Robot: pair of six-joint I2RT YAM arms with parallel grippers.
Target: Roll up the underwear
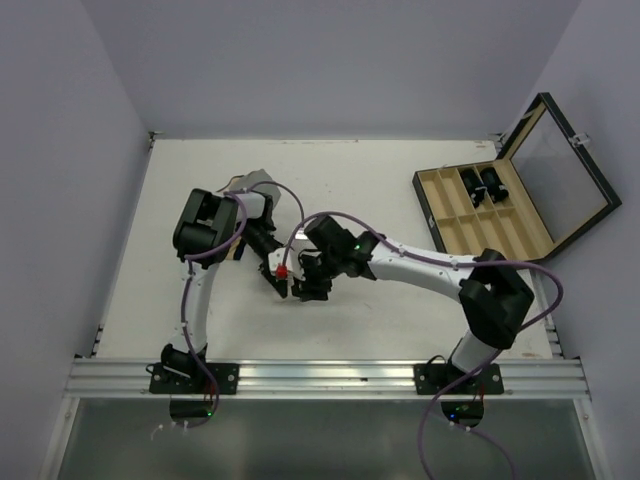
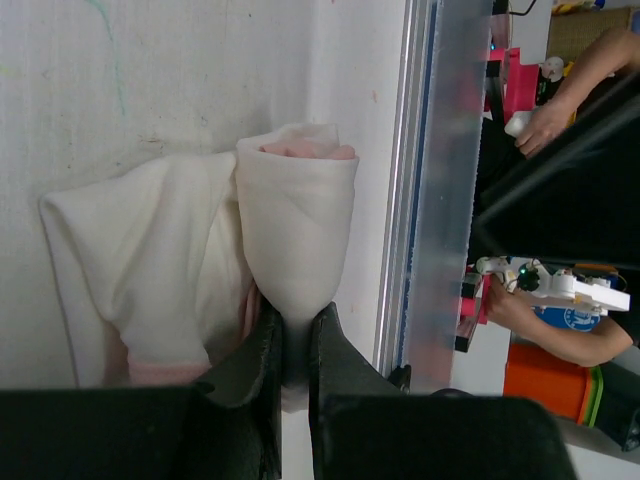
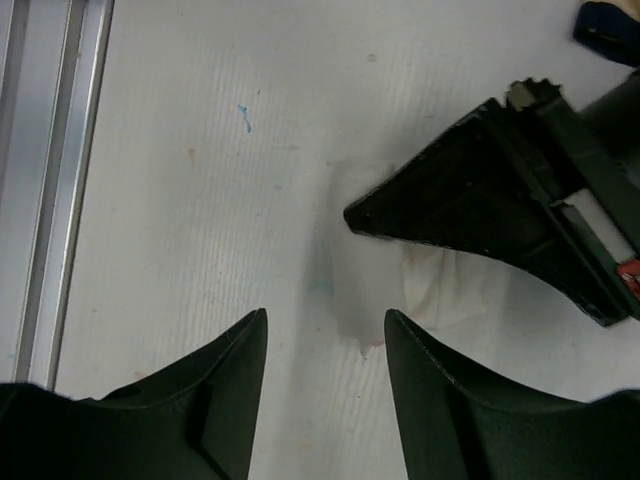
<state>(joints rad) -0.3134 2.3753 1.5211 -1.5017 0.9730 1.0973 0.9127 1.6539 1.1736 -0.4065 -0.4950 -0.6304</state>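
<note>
Left wrist view: left hand pinches the rolled underwear (right hand gapes, empty).

No legible text, label, brand or number is found in any view. White marks on a blue object are too blurred to be read.

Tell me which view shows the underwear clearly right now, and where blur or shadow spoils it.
Left wrist: the underwear is sharp and evenly lit, pinched between the left fingers, which are dark and blurred. Right wrist: the fabric looks washed out against the white table, partly behind the left fingers; the open right fingers are soft-edged. Top external: the arms hide most of it.
</note>
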